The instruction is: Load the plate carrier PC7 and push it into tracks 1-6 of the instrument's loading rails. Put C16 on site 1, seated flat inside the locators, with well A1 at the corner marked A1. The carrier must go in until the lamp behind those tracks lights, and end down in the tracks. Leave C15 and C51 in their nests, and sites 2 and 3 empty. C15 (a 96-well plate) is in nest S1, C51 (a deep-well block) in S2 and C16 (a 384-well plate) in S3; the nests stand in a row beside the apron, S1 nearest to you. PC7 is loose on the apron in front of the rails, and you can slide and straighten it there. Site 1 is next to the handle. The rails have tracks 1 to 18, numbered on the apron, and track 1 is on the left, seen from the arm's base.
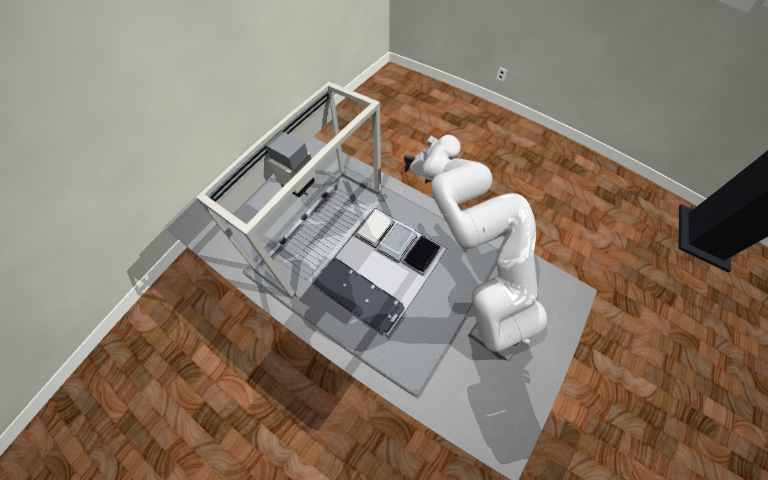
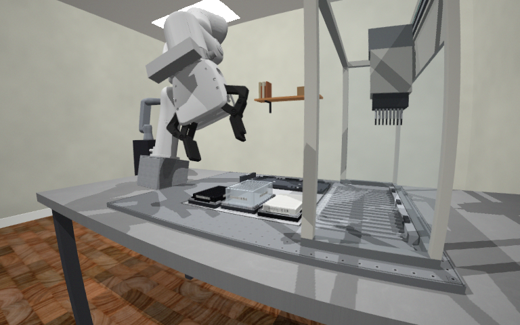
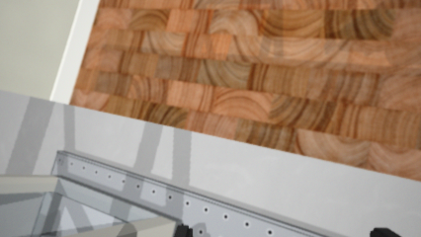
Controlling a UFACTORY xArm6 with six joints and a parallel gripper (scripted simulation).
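Note:
The dark plate carrier PC7 [image 1: 359,294] [image 2: 285,180] lies loose on the apron in front of the rails [image 1: 325,226] [image 2: 360,210], and I see nothing on its sites. Three plates stand in a row of nests beside it: the white C16 [image 1: 374,226] [image 2: 282,204] farthest from the arm's base, the clear deep-well block C51 [image 1: 397,238] [image 2: 249,193] in the middle, and the black C15 [image 1: 421,253] [image 2: 208,193] nearest the base. My gripper [image 1: 415,168] [image 2: 215,141] [image 3: 284,233] is open and empty. It hangs high above the table, beyond the nests and apart from all plates.
The instrument's pale frame [image 1: 351,93] [image 2: 310,114] stands over the rails, with a grey pipetting head [image 1: 287,152] [image 2: 391,65] hanging inside. The wrist view shows the table edge, a perforated deck strip [image 3: 148,190] and the wooden floor.

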